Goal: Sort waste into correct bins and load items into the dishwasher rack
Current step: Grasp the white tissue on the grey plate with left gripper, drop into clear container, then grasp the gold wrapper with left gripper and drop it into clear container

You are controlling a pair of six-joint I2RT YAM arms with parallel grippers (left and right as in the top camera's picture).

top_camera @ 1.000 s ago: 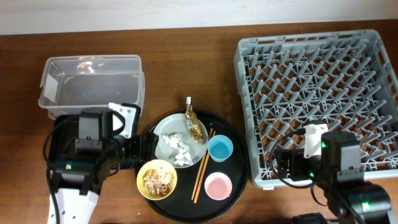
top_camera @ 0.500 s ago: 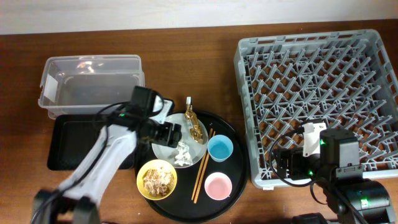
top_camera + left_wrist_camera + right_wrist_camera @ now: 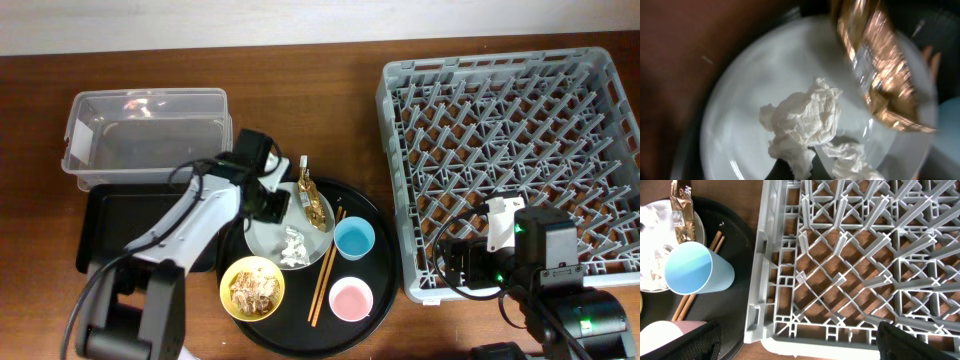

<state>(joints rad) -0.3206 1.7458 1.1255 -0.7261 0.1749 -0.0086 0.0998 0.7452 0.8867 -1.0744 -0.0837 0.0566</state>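
Observation:
My left gripper [image 3: 274, 205] is down on the pale grey plate [image 3: 262, 238] and shut on a crumpled white tissue piece [image 3: 805, 117], which is pinched low between its dark fingers [image 3: 785, 172]. A second tissue piece [image 3: 852, 160] lies beside it on the plate [image 3: 750, 100]. The brown-gold wrapper [image 3: 315, 205] rests on the plate's right rim. Food scraps fill the yellow bowl [image 3: 252, 287]. The blue cup [image 3: 354, 238], pink cup [image 3: 351, 299] and chopsticks [image 3: 325, 270] stand on the round black tray. My right gripper [image 3: 802, 341] is open at the rack's [image 3: 510, 150] front left corner.
The clear tub [image 3: 145, 140] stands at the back left, with the shallow black tray [image 3: 110, 240] just in front of it under my left arm. The round black tray [image 3: 378, 225] lies between these bins and the rack.
My left arm swung from over the shallow black tray to the plate, and its gripper closed from wide open onto a tissue piece. The right arm stayed still.

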